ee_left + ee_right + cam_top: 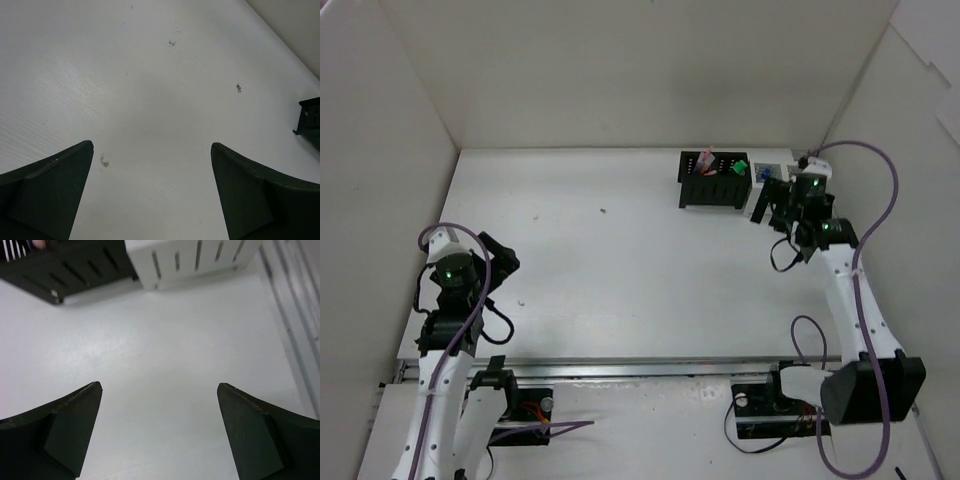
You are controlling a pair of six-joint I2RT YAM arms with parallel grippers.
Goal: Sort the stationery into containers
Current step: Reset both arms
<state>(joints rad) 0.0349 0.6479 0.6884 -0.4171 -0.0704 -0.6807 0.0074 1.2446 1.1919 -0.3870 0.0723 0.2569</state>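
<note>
Upper right of the top view: organiser (709,196) with reddish pens (708,158) and a green cap (740,167) at its rim. A white bin (195,260) stands just to its right. Left claw (152,150) and right claw (159,387) both gape wide and hold nothing. Pens are likely light, stiff, smooth and prone to roll, so grip across mid-barrel.

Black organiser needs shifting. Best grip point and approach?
Probably the top edge of its near wall, coming straight down from above. The black organiser stands upright with an open top, so a thin slotted wall suits a two-finger pinch. The white bin crowds its right side, so a side approach there looks blocked.
</note>
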